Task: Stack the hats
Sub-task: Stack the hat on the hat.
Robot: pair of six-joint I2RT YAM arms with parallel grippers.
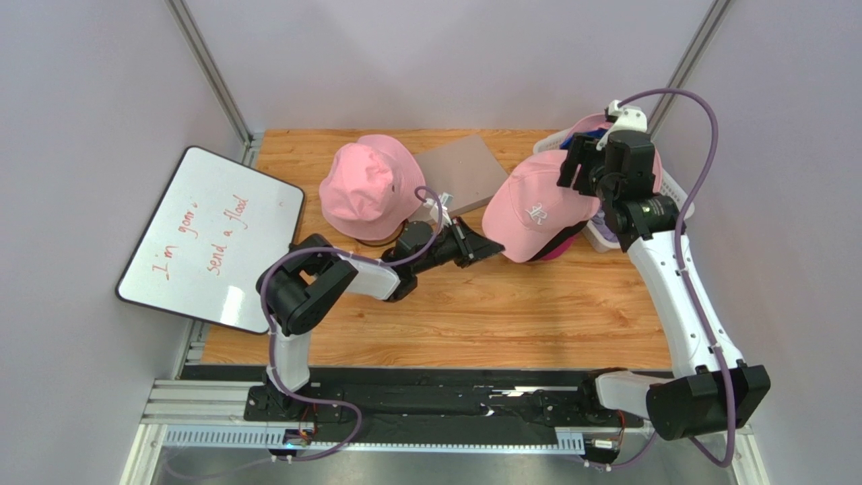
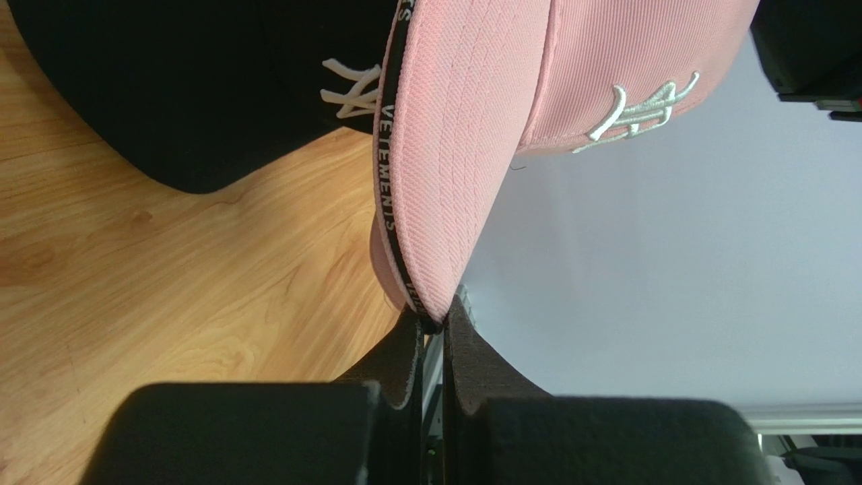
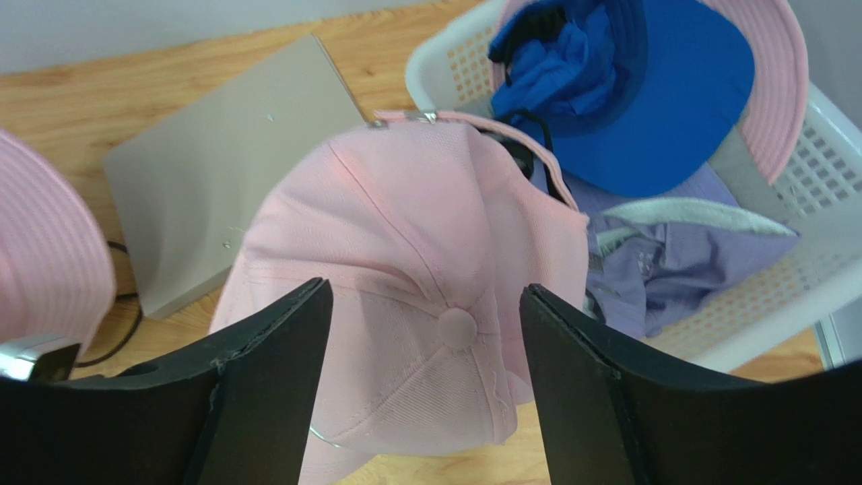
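Pink baseball cap (image 1: 536, 207) with a white interlocked-letter logo is held up just right of the desk's middle. A black cap (image 2: 202, 81) just beside it has a similar white logo. Black tape reading "VETEMENTS" edges the pink brim, and the left end effector (image 2: 433, 328) is pinching that brim's edge. The right end effector (image 3: 425, 293) hangs spread above the crown. At left, a whiteboard (image 1: 207, 237) carries red handwriting that seems to read "I'm gonna send a flood".
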